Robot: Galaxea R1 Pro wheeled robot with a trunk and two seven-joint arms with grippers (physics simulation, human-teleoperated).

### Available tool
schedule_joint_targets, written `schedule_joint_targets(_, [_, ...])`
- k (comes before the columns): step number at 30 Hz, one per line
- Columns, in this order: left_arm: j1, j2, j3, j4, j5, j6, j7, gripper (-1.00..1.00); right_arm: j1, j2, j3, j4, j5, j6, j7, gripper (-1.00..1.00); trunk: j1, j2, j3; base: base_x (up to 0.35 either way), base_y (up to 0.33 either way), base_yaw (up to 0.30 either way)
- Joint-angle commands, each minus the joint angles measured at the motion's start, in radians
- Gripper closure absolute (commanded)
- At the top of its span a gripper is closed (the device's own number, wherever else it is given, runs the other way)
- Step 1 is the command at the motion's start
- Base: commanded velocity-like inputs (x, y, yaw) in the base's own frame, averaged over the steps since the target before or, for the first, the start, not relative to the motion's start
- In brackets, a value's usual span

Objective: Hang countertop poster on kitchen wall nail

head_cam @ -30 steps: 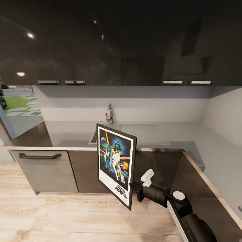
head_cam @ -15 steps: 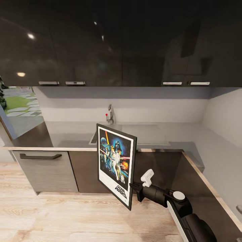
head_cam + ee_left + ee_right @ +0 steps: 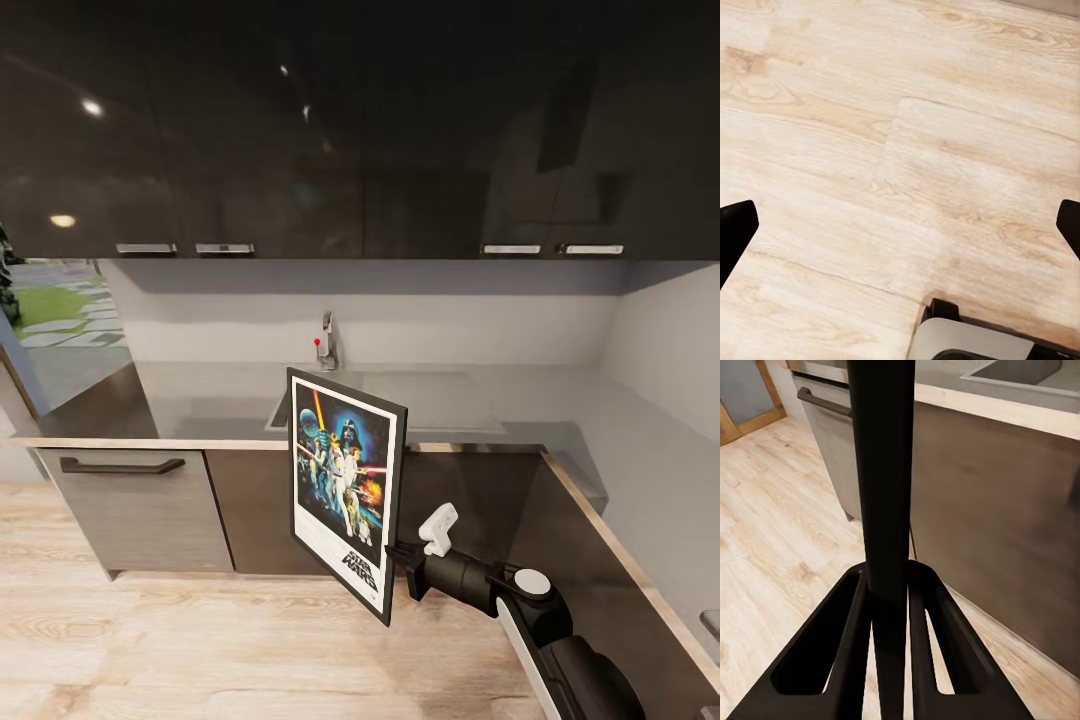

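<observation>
The poster [image 3: 343, 480], a portrait Star Wars print in a thin black frame, is held upright in the air in front of the cabinets, reaching from above the countertop's edge to below it. My right gripper [image 3: 397, 563] is shut on its lower right edge. In the right wrist view the frame's dark edge [image 3: 883, 472] stands clamped between the two black fingers [image 3: 851, 652]. The grey kitchen countertop [image 3: 200, 400] runs behind it in an L and turns toward me at the right. My left gripper [image 3: 900, 225] is open over the wooden floor, its fingertips [image 3: 735, 229] far apart. No nail can be made out on the pale wall [image 3: 450, 320].
A steel sink [image 3: 400, 400] with a tap [image 3: 326, 340] is set in the worktop behind the poster. Dark glossy wall cupboards [image 3: 350, 130] hang above. A grey drawer front with a dark handle [image 3: 120, 465] sits at the left. Light wooden floor [image 3: 200, 640] lies in front.
The view has shifted a little, with the cupboards and the drawer handle sitting slightly lower and further right. The poster and the right gripper have not moved.
</observation>
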Motion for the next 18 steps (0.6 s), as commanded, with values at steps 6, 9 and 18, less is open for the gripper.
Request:
schedule_joint_targets(6, [0.000,0.000,0.003,-0.001,0.001,-0.001,-0.005,-1.00,-0.001,0.000,0.000,-0.001,0.000,0.007,0.005,1.00,0.001,-0.002,-0.002,0.000,0.000,0.000])
schedule_joint_targets(9, [0.000,0.000,0.003,-0.001,0.001,-0.001,-0.005,-1.00,-0.001,0.000,0.000,-0.001,0.000,0.008,0.005,1.00,0.001,-0.002,-0.002,0.000,0.000,0.000])
schedule_joint_targets(18, [0.000,0.000,0.003,-0.001,0.001,-0.005,-0.005,-1.00,-0.001,-0.001,-0.001,-0.001,-0.001,0.007,0.006,1.00,0.001,-0.002,-0.002,0.000,0.000,0.000])
